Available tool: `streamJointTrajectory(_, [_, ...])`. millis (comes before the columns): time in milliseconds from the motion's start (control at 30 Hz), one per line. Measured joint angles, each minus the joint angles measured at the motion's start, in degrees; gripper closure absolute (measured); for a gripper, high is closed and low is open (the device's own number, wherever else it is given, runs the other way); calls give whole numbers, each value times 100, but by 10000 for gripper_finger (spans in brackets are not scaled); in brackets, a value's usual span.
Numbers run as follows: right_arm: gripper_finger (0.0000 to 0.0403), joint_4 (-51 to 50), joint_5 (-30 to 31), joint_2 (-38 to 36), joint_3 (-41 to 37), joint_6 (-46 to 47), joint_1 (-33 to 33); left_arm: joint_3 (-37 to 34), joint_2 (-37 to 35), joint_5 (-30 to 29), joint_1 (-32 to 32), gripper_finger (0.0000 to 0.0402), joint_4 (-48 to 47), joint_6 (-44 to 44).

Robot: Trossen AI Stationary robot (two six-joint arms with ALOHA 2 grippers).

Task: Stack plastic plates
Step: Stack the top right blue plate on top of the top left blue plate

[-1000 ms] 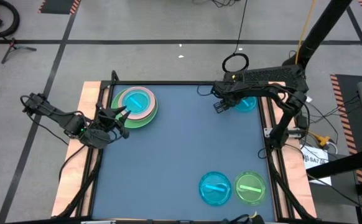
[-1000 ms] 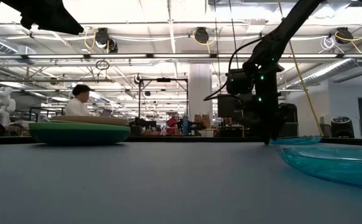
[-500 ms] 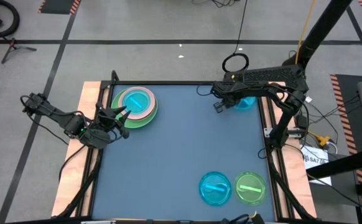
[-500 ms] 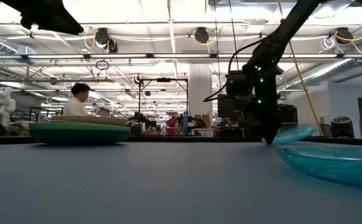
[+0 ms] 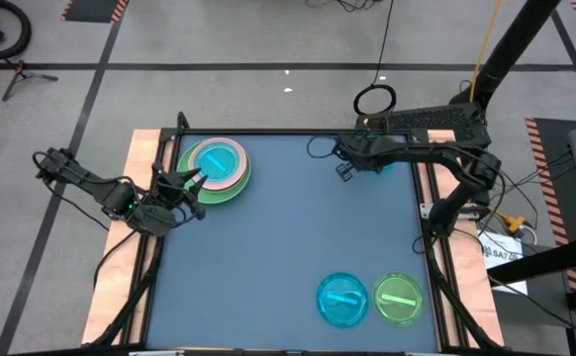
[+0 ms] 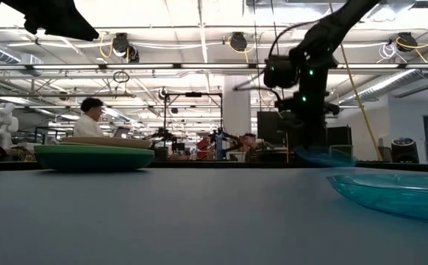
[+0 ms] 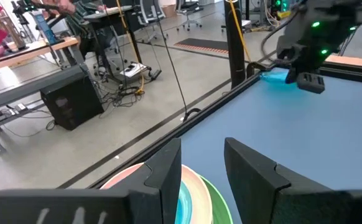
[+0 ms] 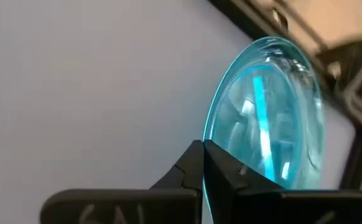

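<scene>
While the desk (image 5: 288, 227) holds the round plate stack (image 5: 215, 170) far-left, I judge this the carry step: my right gripper (image 8: 204, 163) has its fingers clamped on a thin, glossy translucent blue plate's (image 8: 268, 115) rim, lifted far-right; next, cross to the stack. The left gripper (image 7: 201, 168) waits beside it, fingers apart.

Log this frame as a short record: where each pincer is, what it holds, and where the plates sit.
right pincer: shut on the rim of a blue plate, lifted off the table at the far right corner
left pincer: open, hovering at the stack's edge, holding nothing
stack: far left corner; green plate at the bottom, pink above, blue on top
loose plates: second blue plate and lime plate, side by side at the near right
table: blue mat
</scene>
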Motion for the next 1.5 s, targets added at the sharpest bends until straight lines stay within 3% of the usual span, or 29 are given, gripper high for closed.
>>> streamJointTrajectory(233, [402,776,-127,-164,269,-599,864,-2,0,-20,0,272,2,-2])
streamJointTrajectory(533, [402,1548,-299,229,1373,-1559,1765,-2,0,-37,0,272,2,-9])
streamJointTrajectory(733, [403,1576,-310,899,2365,-2366,2153,-2,0,-37,0,272,0,0])
streamJointTrajectory(933, [403,1578,-736,1681,3309,-3139,2340,-2,0,-35,0,272,0,6])
streamJointTrajectory(1500, [403,1532,-723,3695,5541,-5869,2594,-4,0,-31,0,272,-21,11])
